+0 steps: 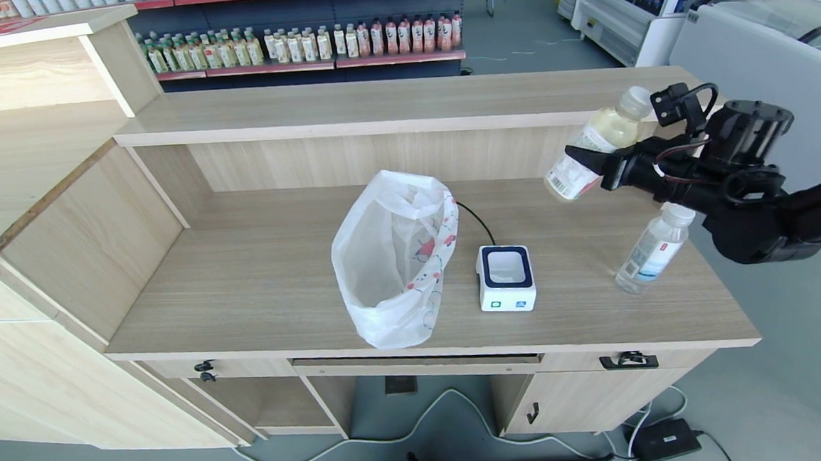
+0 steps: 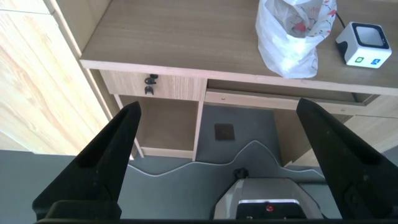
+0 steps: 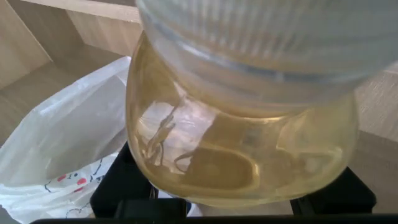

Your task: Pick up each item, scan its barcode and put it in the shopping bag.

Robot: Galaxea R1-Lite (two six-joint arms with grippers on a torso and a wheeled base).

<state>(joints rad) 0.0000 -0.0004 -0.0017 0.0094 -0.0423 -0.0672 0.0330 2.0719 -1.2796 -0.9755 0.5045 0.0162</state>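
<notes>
1. Right gripper [image 1: 587, 165]: clamped on the yellow-drink bottle [image 1: 594, 144], with its fingers across the lower, labelled half.
2. The held bottle is tilted. Its white cap [image 1: 634, 101] points up and toward the far right, and its base points down toward the middle of the counter [image 1: 278, 281]. It hangs in the air over the counter's right rear part, clear of the surface. Pale yellow liquid shows through the wall in the right wrist view.
3. Clear bottle [image 1: 650, 248]: white-capped, standing on the counter near its right edge, under the right arm and apart from the gripper.
4. Scanner [image 1: 505, 277]: a white box with a dark-framed window facing up, toward the counter's front, just right of the shopping bag [image 1: 394, 260]. A black cable [image 1: 478, 223] runs from it toward the back, passing behind the bag's rim.
5. The shopping bag is white plastic with red and blue print. It stands open-mouthed at mid-counter.
6. Left gripper [image 2: 217, 104]: fingers spread wide with nothing between them. It sits out in front of the counter's front edge and above its top.
</notes>
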